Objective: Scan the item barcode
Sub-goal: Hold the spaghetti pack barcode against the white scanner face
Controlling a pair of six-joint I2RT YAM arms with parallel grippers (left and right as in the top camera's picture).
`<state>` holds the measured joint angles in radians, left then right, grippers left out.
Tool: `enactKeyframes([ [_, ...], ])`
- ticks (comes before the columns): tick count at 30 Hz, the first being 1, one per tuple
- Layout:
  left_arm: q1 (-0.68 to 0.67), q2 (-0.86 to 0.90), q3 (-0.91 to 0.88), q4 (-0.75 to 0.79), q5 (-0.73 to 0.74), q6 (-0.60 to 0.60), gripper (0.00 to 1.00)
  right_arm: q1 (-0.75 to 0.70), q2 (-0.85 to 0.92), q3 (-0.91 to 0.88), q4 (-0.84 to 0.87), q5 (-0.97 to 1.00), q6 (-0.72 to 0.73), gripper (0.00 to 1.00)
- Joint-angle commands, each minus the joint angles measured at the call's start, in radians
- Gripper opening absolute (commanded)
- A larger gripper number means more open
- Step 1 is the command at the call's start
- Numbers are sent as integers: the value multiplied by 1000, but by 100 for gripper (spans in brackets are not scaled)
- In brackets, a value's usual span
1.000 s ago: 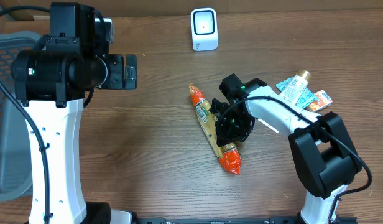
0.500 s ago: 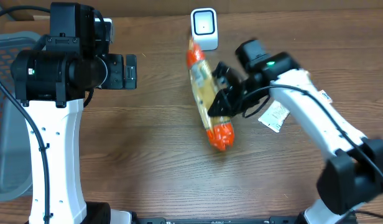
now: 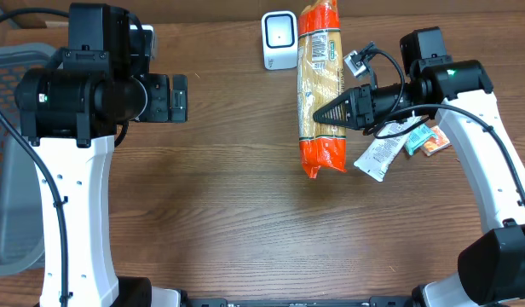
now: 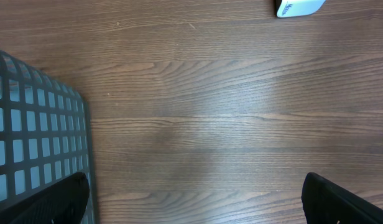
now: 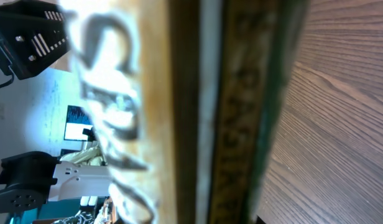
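Note:
The item is a long yellow packet with orange ends (image 3: 320, 81), held up off the table and lying lengthways just right of the white barcode scanner (image 3: 279, 39) at the back edge. My right gripper (image 3: 329, 112) is shut on the packet's right side near its lower half. In the right wrist view the packet (image 5: 198, 112) fills the frame, blurred, and hides the fingers. My left gripper (image 4: 194, 202) is open over bare wood at the left, nothing between its fingertips (image 4: 58, 199). The scanner's corner (image 4: 298, 7) shows at the top of that view.
A grey mesh basket (image 3: 11, 153) sits at the table's left edge, also seen as a basket (image 4: 30, 124) in the left wrist view. A white sachet (image 3: 377, 156), a tube (image 3: 406, 119) and an orange packet (image 3: 433, 141) lie under the right arm.
The right arm has lifted the packet off the table and carried it back and right, up beside the scanner. The left arm has not moved.

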<state>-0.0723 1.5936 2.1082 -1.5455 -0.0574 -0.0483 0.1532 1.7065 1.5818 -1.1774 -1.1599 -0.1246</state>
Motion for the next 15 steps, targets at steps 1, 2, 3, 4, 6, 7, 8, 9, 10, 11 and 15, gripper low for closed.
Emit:
enactKeyframes([
  [1, -6, 3, 8, 2, -2, 19, 100, 9, -40, 43, 14, -42, -24, 4],
  [2, -6, 3, 8, 2, -2, 19, 100, 10, -40, 43, 14, 10, -2, 4],
  [3, -6, 3, 8, 2, -2, 19, 100, 11, -40, 43, 15, 71, 29, 4],
  [4, -6, 3, 8, 2, -2, 19, 100, 16, -40, 43, 19, 152, 74, 3],
  [6, -6, 3, 8, 2, -2, 19, 100, 30, -40, 48, 23, 308, 148, 3],
  [7, -6, 3, 8, 2, -2, 19, 100, 41, -40, 56, 23, 389, 180, 3],
  [8, -6, 3, 8, 2, -2, 19, 100, 55, -40, 66, 23, 464, 211, 3],
  [9, -6, 3, 8, 2, -2, 19, 100, 69, -40, 83, 19, 537, 238, 3],
  [10, -6, 3, 8, 2, -2, 19, 100, 85, -37, 106, 15, 611, 262, 3],
  [11, -6, 3, 8, 2, -2, 19, 100, 103, -30, 146, 1, 699, 286, 3],
  [15, -6, 3, 8, 2, -2, 19, 100, 164, 58, 364, -99, 982, 308, 3],
])
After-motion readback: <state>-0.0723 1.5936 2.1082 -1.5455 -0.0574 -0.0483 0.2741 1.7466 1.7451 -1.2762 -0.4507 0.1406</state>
